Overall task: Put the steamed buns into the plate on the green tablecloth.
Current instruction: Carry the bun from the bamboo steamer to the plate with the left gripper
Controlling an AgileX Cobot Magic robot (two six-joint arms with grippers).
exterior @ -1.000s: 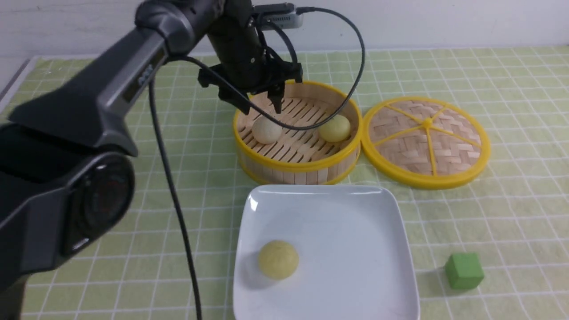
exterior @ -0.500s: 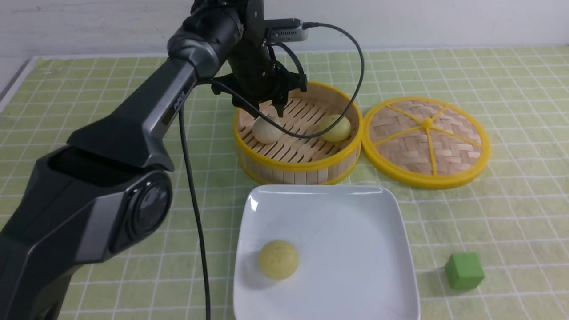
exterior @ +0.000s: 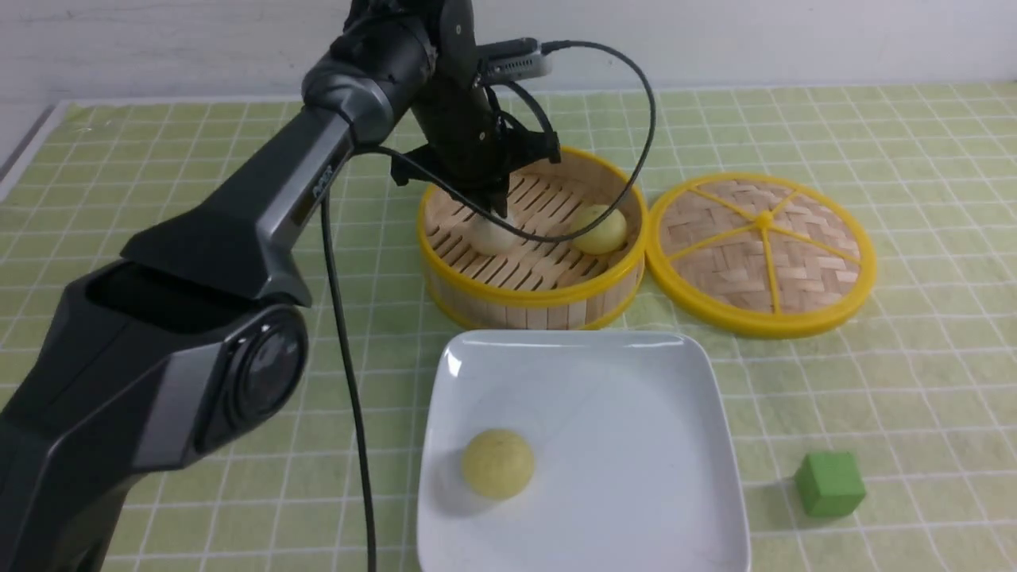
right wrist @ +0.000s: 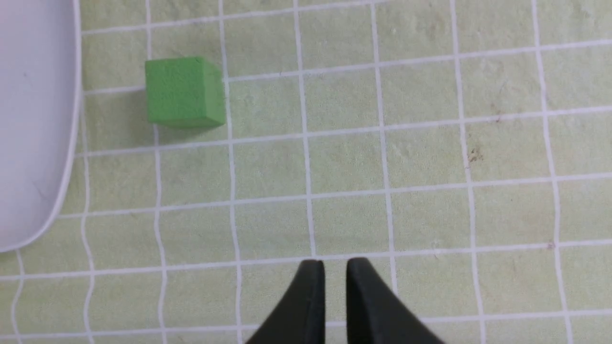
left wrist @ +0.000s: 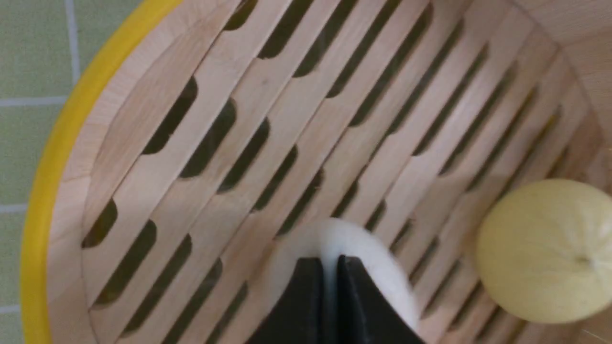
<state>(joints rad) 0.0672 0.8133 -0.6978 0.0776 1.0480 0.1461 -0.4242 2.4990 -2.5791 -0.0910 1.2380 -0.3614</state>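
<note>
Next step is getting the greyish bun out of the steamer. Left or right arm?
Left. Its gripper is already down at the greyish bun inside the steamer. The right gripper is over bare cloth beyond the green cube.

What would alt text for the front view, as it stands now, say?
The robot's left arm reaches into a round bamboo steamer, its jaws at a pale bun beside a yellow bun. Nearer, another yellow bun sits on a white square plate; a woven lid and green cube lie right.
</note>
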